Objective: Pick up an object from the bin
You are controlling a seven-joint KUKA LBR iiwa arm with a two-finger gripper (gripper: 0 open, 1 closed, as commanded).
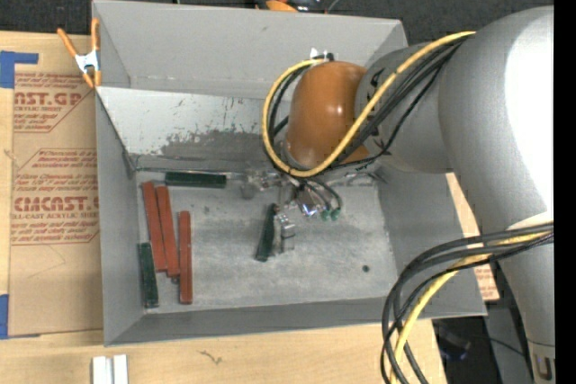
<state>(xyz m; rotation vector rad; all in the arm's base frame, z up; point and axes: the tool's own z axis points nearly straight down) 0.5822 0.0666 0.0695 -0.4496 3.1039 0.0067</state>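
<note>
Apparently grasp step: low over dark green flat stick (265, 242), mid grey metal bin (342, 279); cannot tell jaws' opening. Next: secure grip, lift straight.

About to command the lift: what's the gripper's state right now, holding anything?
Gripper: state cannot be told; it is low in the middle of the bin, next to a dark green stick.

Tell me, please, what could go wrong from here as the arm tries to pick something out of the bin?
1. The claw is beside the upper end of the dark green flat stick in the middle of the grey metal bin, not at the stick's centre. Gripped there, the stick might swing or slip out.
2. The stick lies slanted, so the claw might just push it across the floor.
</note>
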